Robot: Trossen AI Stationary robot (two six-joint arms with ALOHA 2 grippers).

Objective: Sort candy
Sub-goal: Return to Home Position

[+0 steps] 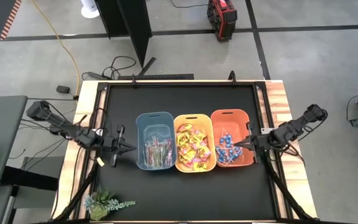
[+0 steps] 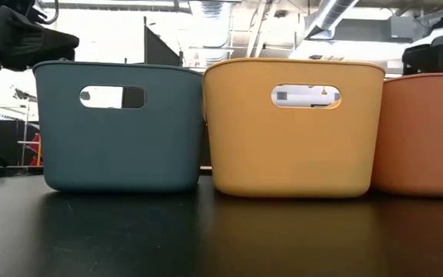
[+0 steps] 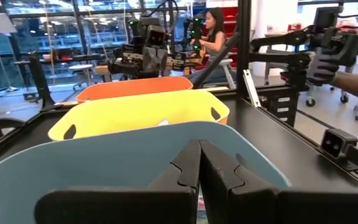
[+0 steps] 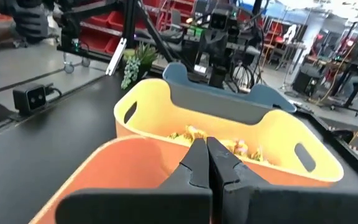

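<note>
Three bins stand side by side mid-table. The blue-grey bin [image 1: 143,127] holds slim pinkish sticks [image 1: 158,153]. In the yellow bin [image 1: 188,119] lie yellow packets [image 1: 192,147], and in the orange bin [image 1: 230,116] lie blue-wrapped lollipops [image 1: 227,151]. My left gripper [image 1: 131,148] is shut and points level at the blue-grey bin's left wall [image 3: 55,163], holding nothing. My right gripper [image 1: 236,144] is also shut and holds nothing. It points level, with its tips [image 4: 206,149] over the orange bin's middle.
A small artificial plant [image 1: 104,204] sits at the table's near left corner. A small camera [image 3: 337,144] stands on the table near its front edge. Black table surface lies bare far and near of the bins. People and other equipment show in the room beyond.
</note>
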